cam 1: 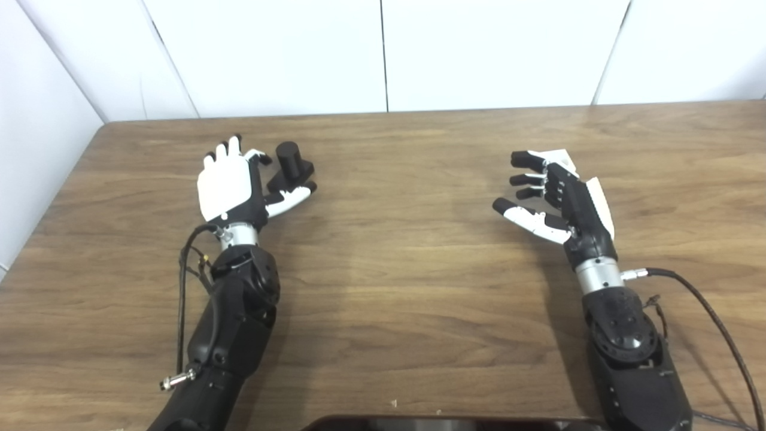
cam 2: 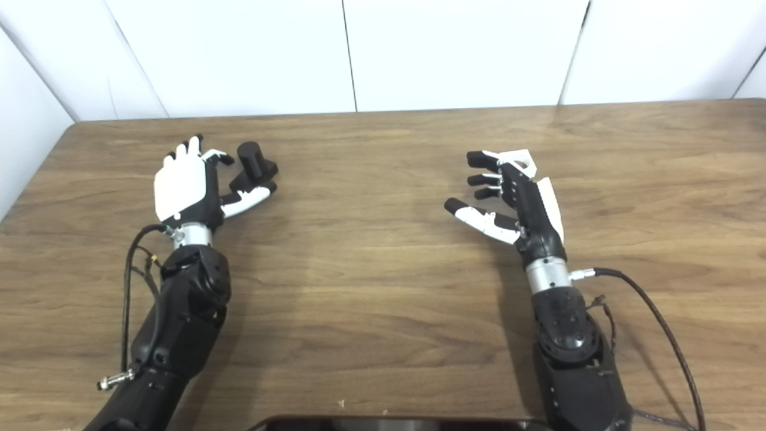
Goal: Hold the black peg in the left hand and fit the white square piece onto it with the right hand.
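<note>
Over the wooden table, the left hand moves with fingers spread beside the black peg, not gripping it. The right hand, fingers apart, hides most of the white square piece; whether it grips it cannot be told.

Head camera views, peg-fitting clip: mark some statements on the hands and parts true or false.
1. The black cylindrical peg stands on the wooden table beside the left hand. True.
2. The white square piece is already fitted on the peg. False: it lies behind the right hand, far from the peg.
3. The right hand's fingers are spread apart. True.
4. The two hands touch each other. False: bare table separates them.
</note>
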Action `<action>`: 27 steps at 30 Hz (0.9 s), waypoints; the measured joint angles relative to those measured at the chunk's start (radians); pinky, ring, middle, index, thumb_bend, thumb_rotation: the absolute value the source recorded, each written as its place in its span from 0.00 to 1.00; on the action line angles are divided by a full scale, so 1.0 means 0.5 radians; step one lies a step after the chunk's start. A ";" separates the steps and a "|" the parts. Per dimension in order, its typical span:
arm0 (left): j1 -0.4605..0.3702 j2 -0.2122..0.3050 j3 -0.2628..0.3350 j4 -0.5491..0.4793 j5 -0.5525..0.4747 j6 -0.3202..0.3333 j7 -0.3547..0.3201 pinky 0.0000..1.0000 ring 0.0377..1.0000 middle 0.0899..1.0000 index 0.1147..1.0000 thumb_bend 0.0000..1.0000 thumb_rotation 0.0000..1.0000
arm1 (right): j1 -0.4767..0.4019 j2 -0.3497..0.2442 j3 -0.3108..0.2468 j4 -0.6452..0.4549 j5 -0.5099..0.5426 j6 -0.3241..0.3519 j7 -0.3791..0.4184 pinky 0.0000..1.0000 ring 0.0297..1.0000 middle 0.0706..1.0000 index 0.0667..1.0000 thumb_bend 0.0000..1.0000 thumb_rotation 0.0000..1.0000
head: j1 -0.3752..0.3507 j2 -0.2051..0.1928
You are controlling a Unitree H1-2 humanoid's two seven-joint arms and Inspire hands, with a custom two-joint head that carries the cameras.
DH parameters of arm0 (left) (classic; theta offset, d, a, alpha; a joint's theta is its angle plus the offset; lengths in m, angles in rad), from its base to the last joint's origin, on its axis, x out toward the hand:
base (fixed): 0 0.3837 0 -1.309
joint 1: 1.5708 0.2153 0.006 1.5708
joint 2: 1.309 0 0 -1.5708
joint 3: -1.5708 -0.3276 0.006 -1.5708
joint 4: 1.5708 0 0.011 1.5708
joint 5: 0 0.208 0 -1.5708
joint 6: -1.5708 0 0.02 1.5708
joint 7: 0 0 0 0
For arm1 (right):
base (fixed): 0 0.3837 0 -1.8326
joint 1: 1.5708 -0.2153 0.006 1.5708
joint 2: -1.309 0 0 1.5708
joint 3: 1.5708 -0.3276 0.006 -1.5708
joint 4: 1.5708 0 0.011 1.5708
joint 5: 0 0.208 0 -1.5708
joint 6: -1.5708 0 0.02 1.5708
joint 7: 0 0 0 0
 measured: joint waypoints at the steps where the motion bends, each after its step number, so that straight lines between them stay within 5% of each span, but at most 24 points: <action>1: -0.001 0.000 -0.003 0.011 0.000 0.000 0.000 1.00 1.00 1.00 0.65 0.94 0.62 | 0.000 0.000 0.000 0.000 0.001 0.000 0.000 0.60 0.67 0.74 0.72 0.65 0.30 | 0.000 0.000; 21: -0.059 0.037 -0.077 0.240 -0.027 -0.003 0.111 1.00 1.00 0.99 0.60 0.82 0.60 | 0.001 -0.025 -0.031 -0.020 0.009 -0.001 -0.004 0.62 0.70 0.74 0.72 0.66 0.30 | -0.028 0.015; 27: -0.067 0.037 -0.085 0.255 -0.034 -0.010 0.159 1.00 1.00 0.96 0.56 0.73 0.52 | 0.003 -0.026 -0.040 -0.026 0.012 0.003 -0.003 0.63 0.70 0.74 0.72 0.66 0.28 | -0.031 0.018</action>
